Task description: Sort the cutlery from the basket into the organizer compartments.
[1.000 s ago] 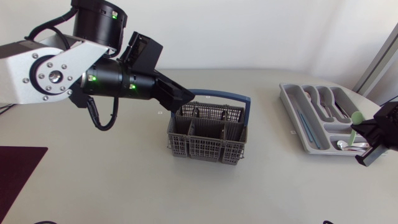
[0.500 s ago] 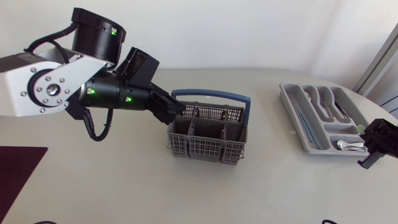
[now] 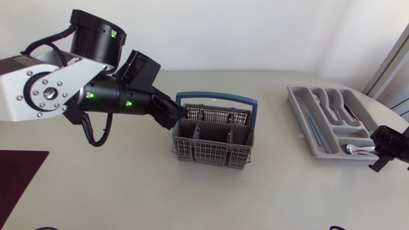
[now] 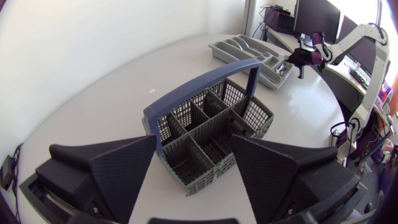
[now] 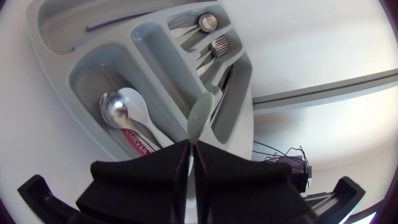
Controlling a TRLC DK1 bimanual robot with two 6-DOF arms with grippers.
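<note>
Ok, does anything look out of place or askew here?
Nothing stands out: the basket sits upright, cutlery lies inside the organizer compartments, nothing spilled. The right gripper merely holds a pale green utensil near it.

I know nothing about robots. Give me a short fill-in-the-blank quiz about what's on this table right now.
1. The grey basket has a handle coloured ____.
2. The left gripper has its fingers ____, with the basket ahead of it.
3. The right gripper is shut on a pale ____ utensil at the organizer.

Missing words: blue; open; green.
</note>
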